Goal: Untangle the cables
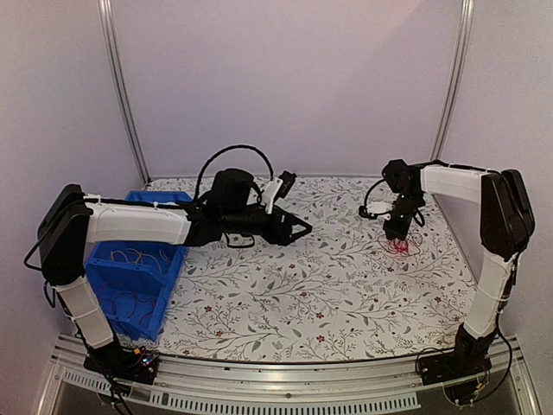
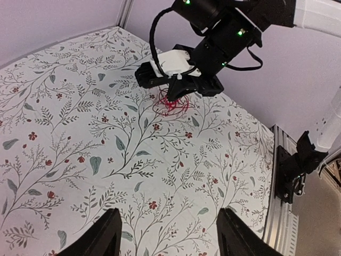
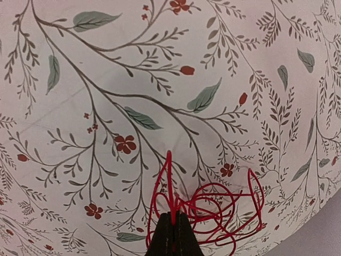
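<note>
A small clump of thin red cables [image 3: 224, 210] lies on the flowered cloth at the right side of the table [image 1: 401, 247]. My right gripper [image 3: 171, 218] is shut on a strand of that clump, its black tips pinched together over the wire. From the left wrist view the same red cables [image 2: 171, 104] show under the right gripper [image 2: 178, 88]. My left gripper [image 2: 169, 226] hangs open above bare cloth, well apart from the clump, and in the top view it [image 1: 298, 230] sits near the table's middle.
A blue bin [image 1: 134, 277] with thin wires inside stands at the table's left edge. The flowered cloth [image 1: 302, 285] covers the table. A metal rail [image 2: 277, 213] runs along the near edge. White walls enclose the back and sides.
</note>
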Motion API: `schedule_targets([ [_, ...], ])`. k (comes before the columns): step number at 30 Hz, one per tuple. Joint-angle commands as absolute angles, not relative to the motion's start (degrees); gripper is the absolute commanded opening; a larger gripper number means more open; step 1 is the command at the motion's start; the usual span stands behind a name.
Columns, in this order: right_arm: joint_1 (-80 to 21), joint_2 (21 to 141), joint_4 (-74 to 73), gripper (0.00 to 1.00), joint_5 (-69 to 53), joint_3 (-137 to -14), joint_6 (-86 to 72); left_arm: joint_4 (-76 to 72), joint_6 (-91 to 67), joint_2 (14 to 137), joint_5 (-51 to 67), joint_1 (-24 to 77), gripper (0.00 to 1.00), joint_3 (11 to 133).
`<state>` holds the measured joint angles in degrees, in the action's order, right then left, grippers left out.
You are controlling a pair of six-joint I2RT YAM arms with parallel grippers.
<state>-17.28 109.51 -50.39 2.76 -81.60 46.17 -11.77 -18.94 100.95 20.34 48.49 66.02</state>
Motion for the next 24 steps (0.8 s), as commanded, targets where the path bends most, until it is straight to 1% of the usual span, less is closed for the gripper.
schedule_targets([
  [1,-22.67,103.12,-52.75,0.00,4.49,-84.58,44.76,-15.98,-18.79,104.92,17.77,50.66,0.62,70.48],
  [4,-25.66,100.63,-54.84,0.00,1.12,-87.50,43.73,-16.59,-18.86,107.64,16.48,51.69,0.62,73.52],
  [7,-27.62,99.02,-57.59,0.00,-7.29,-91.77,42.25,-19.54,-18.98,108.93,13.56,53.09,0.65,74.53],
  [11,-27.74,98.01,-59.80,0.00,-19.07,-95.86,41.45,-24.77,-19.27,109.49,9.43,54.45,0.69,74.24],
  [16,-27.69,98.56,-60.01,0.00,-26.04,-98.16,40.79,-30.26,-21.70,110.66,5.51,55.33,0.69,74.12],
  [19,-27.69,99.02,-60.81,0.00,-29.85,-99.05,40.69,-32.27,-24.50,112.08,0.74,55.43,0.67,74.33],
  [22,-27.69,98.76,-61.43,0.00,-35.37,-99.49,40.45,-28.69,-27.83,116.04,-6.78,55.30,0.62,77.71],
  [24,-27.70,97.96,-60.91,0.00,-39.09,-99.38,39.90,-30.77,-28.85,119.39,-7.10,55.05,0.59,79.27],
])
